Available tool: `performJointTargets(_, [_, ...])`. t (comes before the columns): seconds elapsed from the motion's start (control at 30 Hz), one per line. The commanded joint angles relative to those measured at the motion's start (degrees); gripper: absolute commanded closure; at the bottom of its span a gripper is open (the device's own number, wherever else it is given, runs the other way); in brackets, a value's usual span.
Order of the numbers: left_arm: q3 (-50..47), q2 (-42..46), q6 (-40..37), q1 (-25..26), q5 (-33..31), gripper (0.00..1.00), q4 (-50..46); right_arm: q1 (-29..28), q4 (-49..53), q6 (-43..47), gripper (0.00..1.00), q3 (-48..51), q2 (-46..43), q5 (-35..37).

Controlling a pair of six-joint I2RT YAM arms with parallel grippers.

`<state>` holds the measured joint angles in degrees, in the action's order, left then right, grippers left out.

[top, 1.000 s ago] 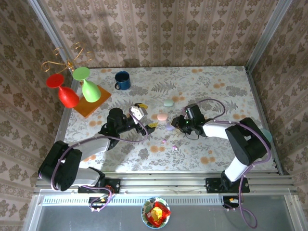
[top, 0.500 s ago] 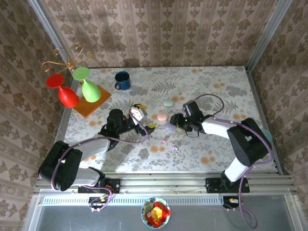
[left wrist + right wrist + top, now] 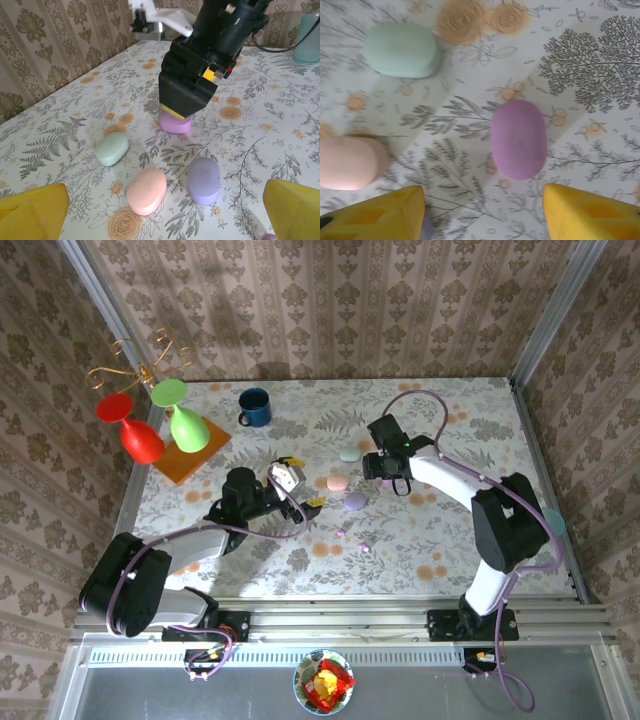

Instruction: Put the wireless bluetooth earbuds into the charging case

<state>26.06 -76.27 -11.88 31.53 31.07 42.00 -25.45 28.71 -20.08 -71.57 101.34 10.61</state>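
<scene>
As both arms reach over the pale, fern-printed tabletop [image 3: 470,420], the right gripper [image 3: 373,466] hovers directly above a mauve pebble-shaped plastic charging case [image 3: 518,139]. Its yellow fingers [image 3: 592,215] are parted and nothing is between them. The left gripper [image 3: 306,480] hangs nearby, spread to its widest and equally empty, facing the cluster of cases.

Three more closed shells lie near one another without touching: a mint-green case [image 3: 111,148], a salmon-pink case [image 3: 146,190] and a lilac case [image 3: 204,180]. Two of the wireless bluetooth earbuds [image 3: 341,533], tiny pastel plastic beads, lie loose on the cloth nearer the arm bases, outside every case and well apart from the mauve one.

With every lid apparently shut, insertion looks not yet begun, and the step in hand seems to be readying the mauve case. Doing it well likely means coming down square across the shell's narrow width and pinching low, so the smooth pebble cannot squirt free. The idle gripper could then steady it while the lid is lifted.
</scene>
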Motion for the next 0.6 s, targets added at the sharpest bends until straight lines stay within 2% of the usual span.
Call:
performJointTargets(0.0, [-0.6,0.4,-0.8,-0.1,1.0,0.0,1.5,1.0,8.4,6.5,0.35,-3.2,3.9,4.6])
performJointTargets(0.23, [-0.8,0.2,-0.6,-0.4,1.2,0.0,1.4,2.7,9.4,8.0,0.36,-7.0,8.9,1.5])
performJointTargets(0.57, [-1.1,-0.2,-0.7,-0.4,1.1,0.0,3.4,3.5,9.2,7.1,0.46,-9.6,12.7,-1.0])
